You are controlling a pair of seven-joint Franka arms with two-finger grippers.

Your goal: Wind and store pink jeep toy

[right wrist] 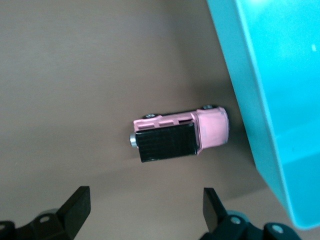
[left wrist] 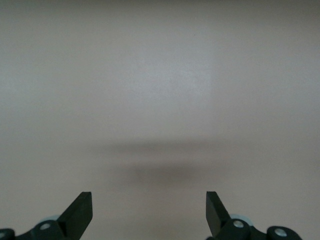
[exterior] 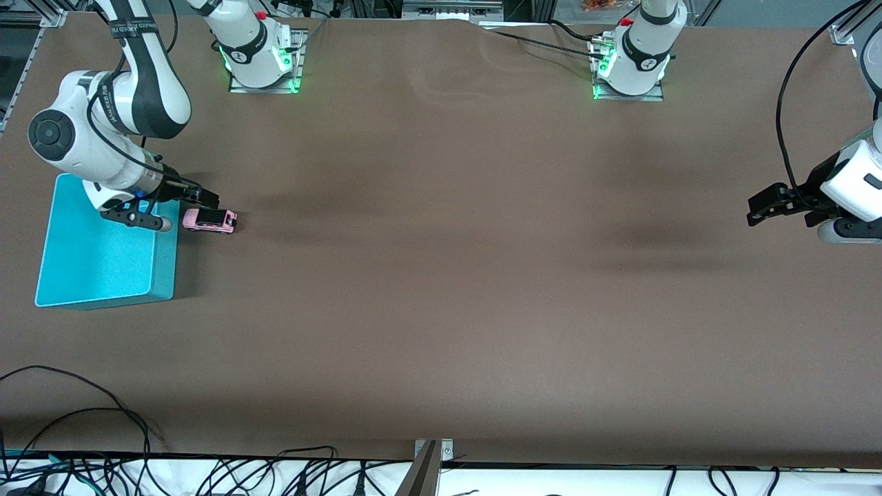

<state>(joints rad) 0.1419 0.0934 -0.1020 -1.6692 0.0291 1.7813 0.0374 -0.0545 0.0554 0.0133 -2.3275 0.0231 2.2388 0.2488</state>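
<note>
The pink jeep toy point(exterior: 209, 220) stands on the brown table, close beside the wall of the turquoise bin point(exterior: 103, 265), near the bin's corner farther from the front camera. In the right wrist view the jeep point(right wrist: 210, 127) shows its pink body and black rear roof, next to the bin point(right wrist: 265, 75). My right gripper point(exterior: 187, 212) is open and empty, low over the bin's edge right by the jeep; in its own view point(right wrist: 145, 207) the jeep lies ahead of the fingertips, not between them. My left gripper point(exterior: 754, 212) is open and empty and waits over bare table at the left arm's end point(left wrist: 149, 210).
The bin is open-topped and looks empty inside. Both arm bases point(exterior: 262, 62) point(exterior: 630, 69) stand along the table's edge farthest from the front camera. Cables point(exterior: 103, 441) hang along the table's nearest edge.
</note>
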